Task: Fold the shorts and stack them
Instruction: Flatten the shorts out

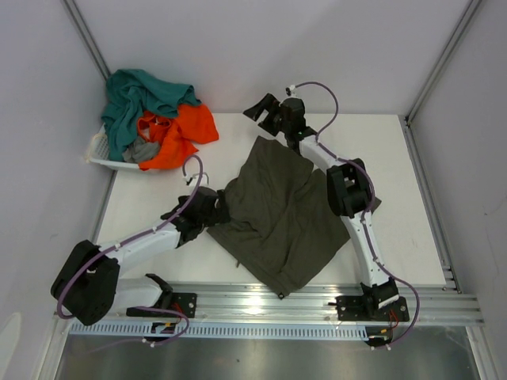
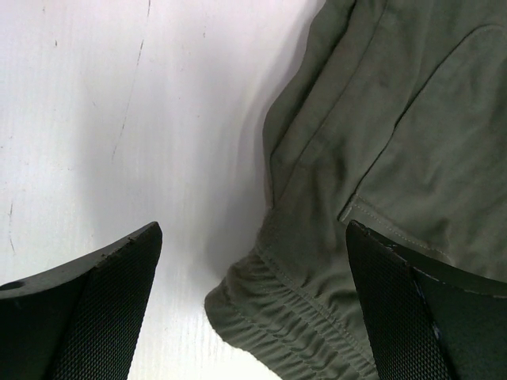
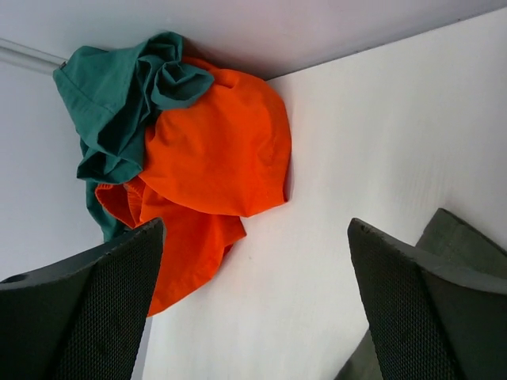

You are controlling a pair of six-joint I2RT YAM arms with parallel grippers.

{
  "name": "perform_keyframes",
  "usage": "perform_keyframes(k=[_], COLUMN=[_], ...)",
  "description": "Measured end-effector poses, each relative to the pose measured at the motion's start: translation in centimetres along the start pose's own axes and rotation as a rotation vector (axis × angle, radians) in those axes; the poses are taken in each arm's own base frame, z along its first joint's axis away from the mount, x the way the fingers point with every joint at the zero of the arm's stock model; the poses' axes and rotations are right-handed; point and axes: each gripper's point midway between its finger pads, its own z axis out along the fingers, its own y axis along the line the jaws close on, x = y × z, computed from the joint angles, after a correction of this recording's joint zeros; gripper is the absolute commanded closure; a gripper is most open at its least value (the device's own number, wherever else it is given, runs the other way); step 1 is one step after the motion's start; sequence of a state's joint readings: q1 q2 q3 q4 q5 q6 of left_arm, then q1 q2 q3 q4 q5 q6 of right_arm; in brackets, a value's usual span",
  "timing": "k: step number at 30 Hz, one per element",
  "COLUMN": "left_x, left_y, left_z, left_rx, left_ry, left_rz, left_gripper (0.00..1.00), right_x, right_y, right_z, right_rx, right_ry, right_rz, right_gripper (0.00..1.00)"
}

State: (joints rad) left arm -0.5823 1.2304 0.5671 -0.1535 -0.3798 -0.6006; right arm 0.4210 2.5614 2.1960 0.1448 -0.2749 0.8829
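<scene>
The dark olive-green shorts lie spread on the white table, unfolded. My left gripper is open at their left edge; the left wrist view shows the gathered waistband between its spread fingers. My right gripper is open and empty above the table, just beyond the shorts' far corner, whose tip shows in the right wrist view. Teal shorts, orange shorts and a bit of grey cloth are heaped at the far left, also seen in the right wrist view.
A white plastic basket sits under the heap of cloth in the far left corner. Grey walls with metal rails close in the table on the left, back and right. A metal rail runs along the near edge.
</scene>
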Motion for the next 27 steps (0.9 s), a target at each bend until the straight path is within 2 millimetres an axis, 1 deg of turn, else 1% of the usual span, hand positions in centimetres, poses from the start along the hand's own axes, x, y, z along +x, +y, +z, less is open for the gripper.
perform_keyframes(k=[2,5,8,10,12,13,15,16,17,18,19,20,21,22,23,24,25,27], left_x=[-0.1,-0.2,-0.1,0.0,-0.2,-0.4,-1.3,-1.7,-1.9,-1.8,-1.3,-0.4,0.5,1.8,3.0,4.1,5.3,7.3], left_y=[0.1,0.3,0.4,0.3,0.3,0.3,-0.1,-0.5,-1.0,-1.9,-3.1,-4.3,-5.5,-6.5,-7.3,-7.8,-8.4,-9.2], left_z=[0.0,0.1,0.0,-0.1,-0.5,-0.8,-2.1,-2.8,-3.6,-4.6,-5.5,-6.4,-7.1,-7.9,-8.5,-9.2,-9.9,-11.2], left_rx=[-0.002,-0.008,-0.007,-0.004,0.005,0.013,0.046,0.065,0.084,0.115,0.151,0.185,0.219,0.25,0.273,0.294,0.318,0.352], left_ry=[-0.002,0.0,0.011,0.015,0.011,0.004,-0.03,-0.05,-0.071,-0.087,-0.09,-0.085,-0.071,-0.05,-0.032,-0.015,0.003,0.025], left_rz=[-0.004,-0.01,-0.009,-0.01,-0.013,-0.017,-0.028,-0.029,-0.022,-0.007,0.015,0.047,0.077,0.114,0.145,0.175,0.208,0.269], left_gripper=[0.01,0.01,0.01,0.01,0.01,0.01,0.01,0.01,0.01,0.01,0.01,0.01,0.01,0.01,0.01,0.01,0.01,0.01], right_x=[-0.2,-0.4,-1.4,-2.7,-4.1,-4.5,-5.7,-6.2,-6.9,-7.4,-7.6,-7.4,-7.6,-7.3,-6.8,-6.1,-5.6,-4.9], right_y=[0.2,0.0,0.6,1.7,2.9,3.4,4.4,4.4,4.3,3.8,3.1,2.0,0.8,-0.5,-1.5,-2.6,-3.7,-5.8], right_z=[-0.3,-1.5,-3.1,-4.8,-7.3,-8.5,-11.9,-13.7,-15.6,-17.6,-19.3,-21.8,-23.8,-25.9,-27.7,-29.9,-32.2,-36.8], right_rx=[-0.013,0.008,0.051,0.086,0.13,0.143,0.185,0.218,0.254,0.303,0.347,0.414,0.471,0.532,0.58,0.629,0.67,0.742], right_ry=[-0.007,0.003,0.008,-0.004,-0.024,-0.029,-0.043,-0.048,-0.061,-0.077,-0.085,-0.097,-0.109,-0.115,-0.116,-0.116,-0.115,-0.129], right_rz=[-0.017,-0.05,-0.119,-0.173,-0.218,-0.233,-0.25,-0.25,-0.249,-0.244,-0.24,-0.236,-0.232,-0.227,-0.223,-0.216,-0.204,-0.173], right_gripper=[0.0,0.0,0.01,0.01,0.0,0.0,0.0,0.0,0.01,0.01,0.03,0.09,0.11,0.16,0.17,0.19,0.24,0.24])
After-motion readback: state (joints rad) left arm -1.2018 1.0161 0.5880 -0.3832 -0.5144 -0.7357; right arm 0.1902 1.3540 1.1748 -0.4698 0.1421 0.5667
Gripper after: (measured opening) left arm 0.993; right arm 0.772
